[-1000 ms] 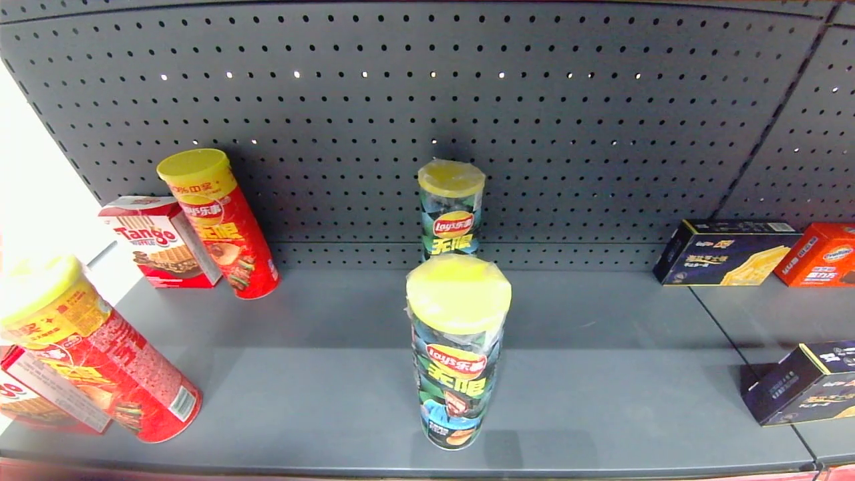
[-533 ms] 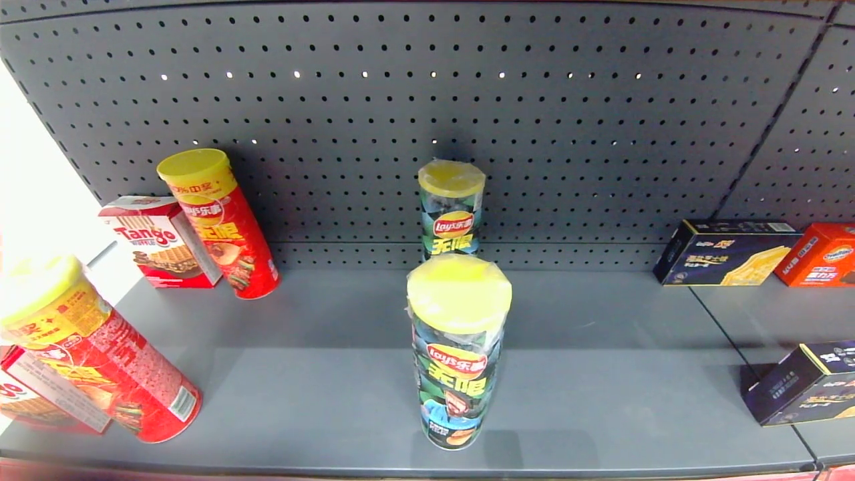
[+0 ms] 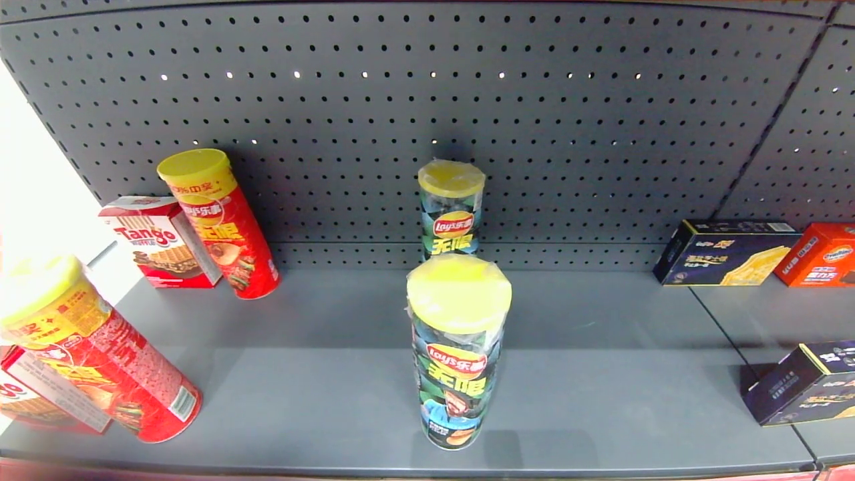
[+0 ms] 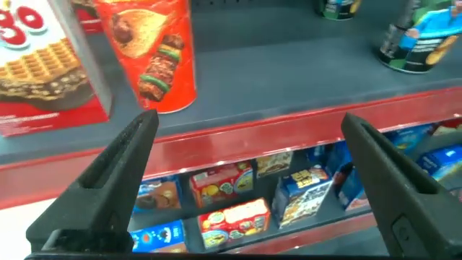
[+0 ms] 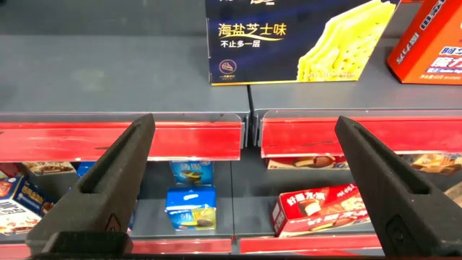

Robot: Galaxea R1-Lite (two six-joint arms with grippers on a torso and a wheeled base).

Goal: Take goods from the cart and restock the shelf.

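Note:
On the grey shelf (image 3: 601, 374) two blue-green chip cans with yellow lids stand in a row at the centre: one near the front (image 3: 456, 354), one at the back (image 3: 451, 210). Red chip cans stand at the left, one at the back (image 3: 220, 224) and one near the front edge (image 3: 93, 351). My left gripper (image 4: 249, 144) is open and empty, level with the shelf's red front edge (image 4: 238, 144), below the front red can (image 4: 155, 54). My right gripper (image 5: 245, 144) is open and empty, facing the red edge (image 5: 188, 137) below a dark biscuit box (image 5: 299, 40).
A wafer box (image 3: 160, 240) stands beside the back red can. Dark boxes (image 3: 725, 252) (image 3: 801, 384) and an orange box (image 3: 818, 254) sit on the right shelf section. A lower shelf holds more boxes (image 5: 191, 206) (image 4: 231, 217). The pegboard back wall (image 3: 427, 100) closes the rear.

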